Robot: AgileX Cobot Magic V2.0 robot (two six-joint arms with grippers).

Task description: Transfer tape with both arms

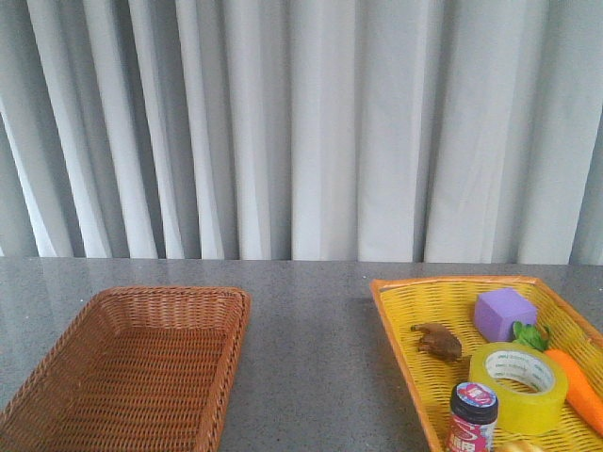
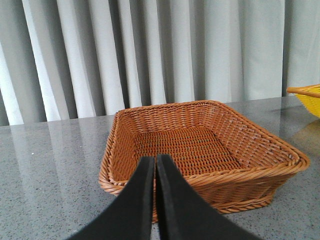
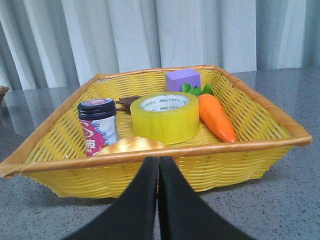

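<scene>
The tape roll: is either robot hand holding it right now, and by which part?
No. The tape lies flat in the yellow basket, and both grippers, left and right, are shut on nothing.

Each end effector [image 2: 154,165] shows two smooth, matte black, tapering fingers [image 3: 142,200].

In the front view the lower frame edge cuts the brown basket [image 1: 132,367], the yellow basket [image 1: 415,320] and the dark jar [image 1: 472,419] (its label is too small to read). The brown figure [image 1: 436,341] stays unclear.
</scene>
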